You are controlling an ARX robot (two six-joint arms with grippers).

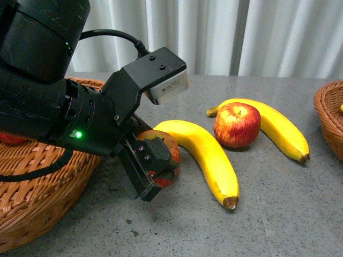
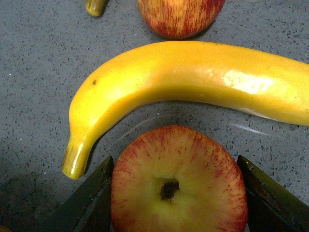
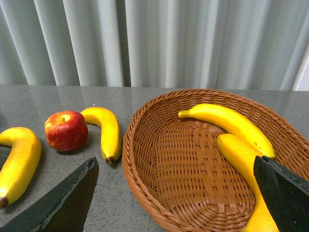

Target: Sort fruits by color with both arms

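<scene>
My left gripper (image 1: 155, 166) is shut on a red apple (image 1: 161, 136) with yellow streaks, low over the grey table beside the left basket (image 1: 37, 182). In the left wrist view both fingers (image 2: 89, 198) press the sides of this apple (image 2: 178, 183), its stem dimple facing the camera. A yellow banana (image 1: 206, 155) lies right beside it. Further right, a second apple (image 1: 237, 124) rests against another banana (image 1: 278, 126). My right gripper (image 3: 174, 198) is open over the right basket (image 3: 130, 159), which holds two bananas (image 3: 227, 121). It is out of the front view.
A red fruit (image 1: 10, 139) shows in the left wicker basket behind my arm. The right basket's rim (image 1: 329, 115) sits at the table's right edge. White curtains hang behind the table.
</scene>
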